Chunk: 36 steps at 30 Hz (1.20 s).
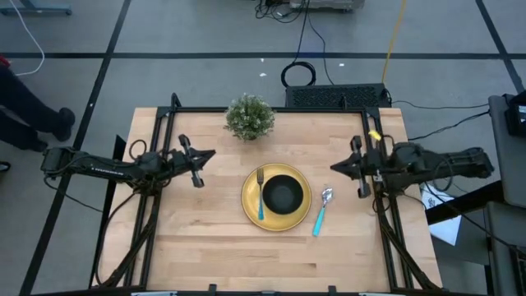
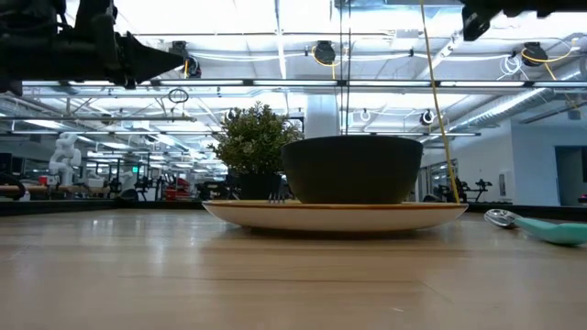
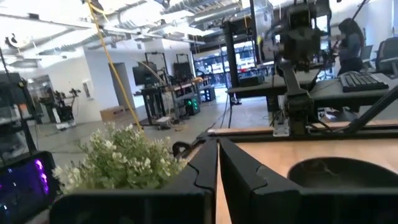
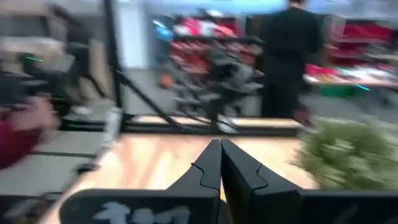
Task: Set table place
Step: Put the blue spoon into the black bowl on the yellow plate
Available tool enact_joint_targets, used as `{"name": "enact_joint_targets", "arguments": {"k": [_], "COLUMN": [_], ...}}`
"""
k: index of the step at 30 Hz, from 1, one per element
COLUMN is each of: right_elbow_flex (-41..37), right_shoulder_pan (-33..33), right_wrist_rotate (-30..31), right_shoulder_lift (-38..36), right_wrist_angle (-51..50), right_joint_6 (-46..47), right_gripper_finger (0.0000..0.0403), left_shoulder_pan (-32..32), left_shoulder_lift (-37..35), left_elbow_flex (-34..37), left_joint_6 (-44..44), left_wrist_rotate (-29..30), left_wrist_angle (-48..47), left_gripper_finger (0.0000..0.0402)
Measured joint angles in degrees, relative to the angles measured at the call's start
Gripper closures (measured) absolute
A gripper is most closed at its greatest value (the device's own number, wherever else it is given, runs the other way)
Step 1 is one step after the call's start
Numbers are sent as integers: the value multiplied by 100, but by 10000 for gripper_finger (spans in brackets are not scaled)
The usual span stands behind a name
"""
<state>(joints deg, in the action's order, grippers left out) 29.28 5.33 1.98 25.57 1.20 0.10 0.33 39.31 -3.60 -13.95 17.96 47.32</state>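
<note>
A round yellow plate (image 1: 276,197) lies flat on the light-wood table (image 1: 205,247). A black bowl (image 1: 282,194) stands on the plate's middle, also in the low view (image 2: 351,169). A fork with a light-blue handle (image 1: 260,196) lies on the plate left of the bowl. A spoon with a light-blue handle (image 1: 321,211) lies on the table right of the plate. My left gripper (image 1: 212,154) is shut and empty, raised left of the plate. My right gripper (image 1: 334,168) is shut and empty, raised right of the plate.
A small bushy green potted plant (image 1: 249,116) stands at the table's far edge, behind the plate. The black metal frame (image 1: 263,110) runs along the table's edges. A person (image 4: 287,56) stands in the room beyond the table.
</note>
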Motion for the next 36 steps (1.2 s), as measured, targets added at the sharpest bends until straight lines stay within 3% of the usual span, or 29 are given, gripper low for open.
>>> {"name": "enact_joint_targets", "arguments": {"k": [5, 10, 14, 25, 31, 36], "right_elbow_flex": [992, 1550, 1910, 1956, 1956, 1958], "right_shoulder_pan": [521, 929, 1144, 1498, 1689, 1783], "right_wrist_rotate": [1621, 2187, 2212, 2033, 1984, 1378], "right_shoulder_lift": [358, 829, 1310, 2644, 3519, 4139], "right_wrist_angle": [-1597, -2597, -3462, -5307, -5253, -4941], "right_joint_6": [435, 1536, 2700, 6570, 7946, 8728], "right_gripper_finger": [403, 403, 403, 403, 403, 403], "left_shoulder_pan": [-2, -4, -4, -4, -8, -8], "left_shoulder_lift": [0, 2, 2, 0, 1, 0], "left_elbow_flex": [0, 0, 0, 0, 0, 0], "left_joint_6": [359, 611, 704, 602, 334, 328], "left_wrist_rotate": [-1, -1, -1, -1, -1, -1], "left_wrist_angle": [-267, -408, -405, -390, -388, -419], "left_gripper_finger": [378, 378, 378, 378, 378, 378]}}
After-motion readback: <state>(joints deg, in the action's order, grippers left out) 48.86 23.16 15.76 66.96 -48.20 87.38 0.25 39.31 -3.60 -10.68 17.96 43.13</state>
